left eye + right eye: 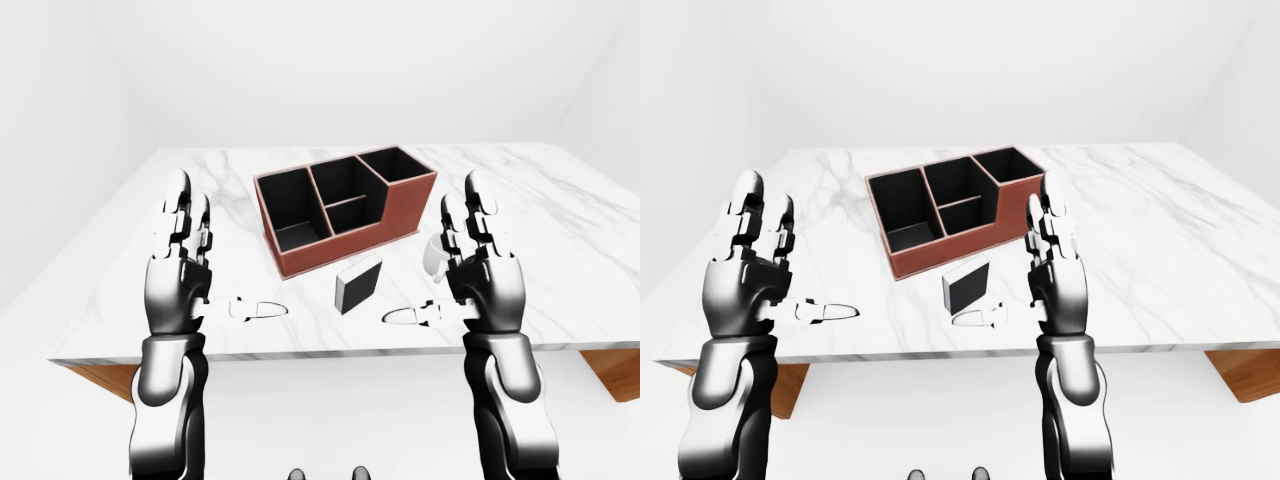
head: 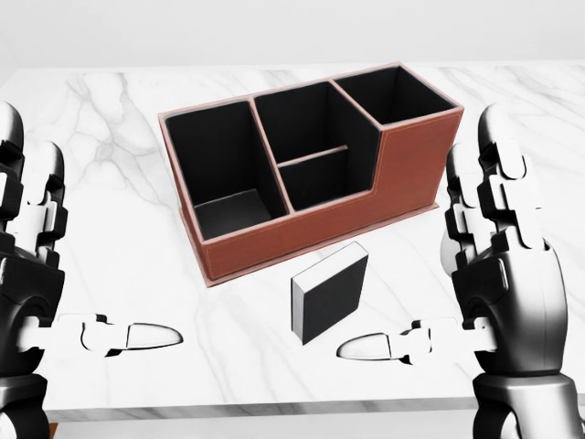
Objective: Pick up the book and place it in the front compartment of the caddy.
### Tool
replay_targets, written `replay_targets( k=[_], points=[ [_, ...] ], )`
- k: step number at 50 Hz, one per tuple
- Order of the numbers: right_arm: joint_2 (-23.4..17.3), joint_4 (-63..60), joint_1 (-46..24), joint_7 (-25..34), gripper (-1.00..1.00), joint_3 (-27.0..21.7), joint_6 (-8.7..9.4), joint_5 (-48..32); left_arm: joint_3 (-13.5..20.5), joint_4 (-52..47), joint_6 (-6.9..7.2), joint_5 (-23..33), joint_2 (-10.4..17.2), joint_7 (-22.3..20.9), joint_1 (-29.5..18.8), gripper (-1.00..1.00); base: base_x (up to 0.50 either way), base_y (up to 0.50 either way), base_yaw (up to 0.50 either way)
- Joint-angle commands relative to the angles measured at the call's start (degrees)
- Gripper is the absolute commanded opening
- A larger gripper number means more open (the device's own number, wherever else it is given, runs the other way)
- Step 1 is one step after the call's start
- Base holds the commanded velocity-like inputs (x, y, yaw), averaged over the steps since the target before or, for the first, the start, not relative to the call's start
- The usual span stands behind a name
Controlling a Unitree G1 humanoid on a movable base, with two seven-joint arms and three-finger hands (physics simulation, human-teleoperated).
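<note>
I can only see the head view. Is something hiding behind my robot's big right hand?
Observer: Yes. In the left-eye view a small white mug peeks out from behind the right hand. It stands on the white marble tabletop, to the right of the black book with white page edges.
Operator: Ooh! What's under the table? My picture stops at the edge.
Observer: A brown wooden base shows beneath the marble at both lower corners of the left-eye view.
</note>
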Motion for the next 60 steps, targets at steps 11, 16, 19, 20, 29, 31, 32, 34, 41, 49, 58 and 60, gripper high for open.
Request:
replay_targets(
  k=[11,16,19,20,29,31,32,34,41,49,58,60],
  points=[
    [0.0,-0.5,0.2,0.4,1.0,-0.3,0.0,1.2,0.0,-0.2,0.0,-0.1,0.0,-0.1,0.1,1.0,0.41,-0.01,0.0],
    [0.0,-0.4,0.3,0.3,1.0,-0.3,0.0,1.2,0.1,-0.6,0.0,-0.2,0.0,-0.1,0.3,1.0,0.5,-0.01,0.0],
    [0.1,-0.6,0.3,0.2,1.0,-0.2,0.0,1.2,0.1,-0.7,0.0,-0.2,0.0,-0.1,0.1,1.0,0.5,-0.01,0.0],
    [0.1,-0.6,0.4,0.2,1.0,-0.2,0.0,1.2,0.1,-0.6,0.0,-0.2,0.0,-0.1,0.1,1.0,0.5,-0.02,0.0],
    [0.0,-0.1,0.4,0.2,1.0,-0.1,0.0,1.0,0.0,-0.7,0.0,-0.2,0.0,-0.1,0.2,1.0,0.5,-0.01,0.0],
    [0.1,-0.3,0.3,0.2,1.0,-0.1,0.0,1.0,0.1,-0.7,0.0,-0.2,0.0,-0.1,0.1,1.0,0.5,-0.01,0.0],
    [0.1,-0.6,0.4,0.2,1.0,0.0,0.0,1.0,0.1,-0.6,0.0,-0.2,0.0,-0.1,0.1,1.0,0.5,-0.01,0.0],
    [0.0,-0.1,0.4,0.2,1.0,0.1,0.0,1.0,0.1,-0.4,0.0,-0.2,0.0,-0.1,0.1,1.0,0.5,-0.02,0.0],
    [0.0,-0.2,0.2,-0.1,1.0,0.2,0.0,0.2,0.0,-0.6,0.0,-0.2,0.0,-0.1,0.1,1.0,0.26,0.0,0.0],
    [0.0,-0.2,0.0,-0.5,1.0,0.5,0.0,-0.8,0.2,-1.1,0.0,-0.3,0.0,0.0,0.0,1.0,0.0,0.0,0.0],
    [0.0,0.2,0.0,-0.3,1.0,0.4,0.0,-0.9,0.3,-0.4,0.0,-0.4,0.1,-0.1,-0.1,1.0,0.0,0.0,0.0],
    [0.0,-0.3,-0.2,-0.4,1.0,0.3,0.0,-1.0,0.4,-0.4,0.0,-0.4,0.1,-0.1,-0.2,1.0,0.0,0.0,0.0]
  ],
)
